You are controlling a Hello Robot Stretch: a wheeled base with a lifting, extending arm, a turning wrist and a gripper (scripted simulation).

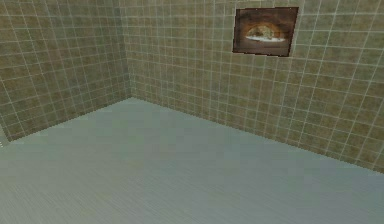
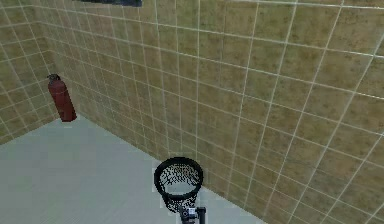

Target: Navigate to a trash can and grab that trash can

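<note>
- The trash can point(image 2: 178, 181) is a black mesh basket with a round dark rim. In the arm side view it is low in the middle, near the edge where the pale floor point(image 2: 90, 170) meets the tiled wall point(image 2: 290, 110).
- The gripper point(image 2: 193, 213) is a small dark piece at the bottom edge, directly at the basket's lower side.
- I cannot tell the state of the fingers, and I cannot tell whether they hold the basket, because it is right behind them.
- I judge that the navigation part is done, since the robot is beside the trash can with the arm reaching toward it.
- The grab itself is what remains to be confirmed or finished.
- A red fire extinguisher point(image 2: 61, 97) stands at the floor's far edge against the wall, well apart from the basket.
- In the forward view, a framed picture point(image 1: 265, 30) hangs on the tiled wall above a corner of the floor.
</note>
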